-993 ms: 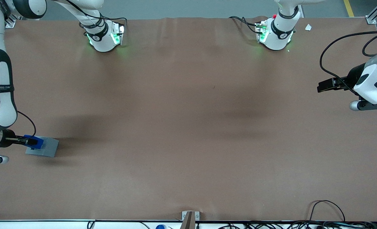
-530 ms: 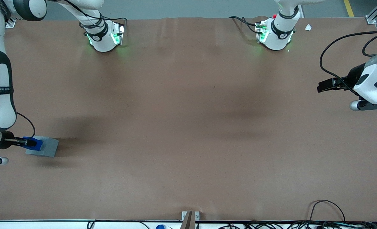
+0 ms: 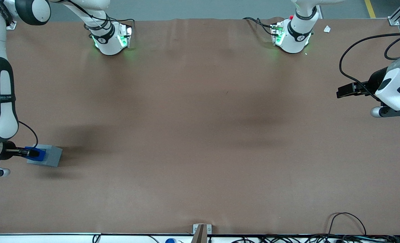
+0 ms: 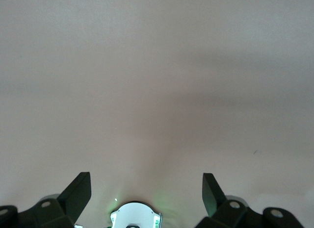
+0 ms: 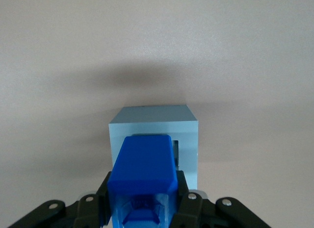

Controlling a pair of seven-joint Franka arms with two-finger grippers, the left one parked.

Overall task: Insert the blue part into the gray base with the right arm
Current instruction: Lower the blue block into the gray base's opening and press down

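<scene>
Over the gray base [image 3: 46,156], at the working arm's end of the desk [image 3: 200,135], the tool [image 3: 31,153] is clamped on the blue part [image 5: 143,171], held above the base's recess.

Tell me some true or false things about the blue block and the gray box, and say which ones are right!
1. The gripper is holding the blue part. True.
2. The blue part lies flat on the brown table, away from the gray base. False: it is held up over the gray base.
3. The gray base sits toward the working arm's end of the table. True.
4. The gray base is tipped on its side. False: it stands flat on the table with its recess facing up.
5. The blue part hides the whole recess. False: in the right wrist view a strip of the recess shows beside it.
</scene>
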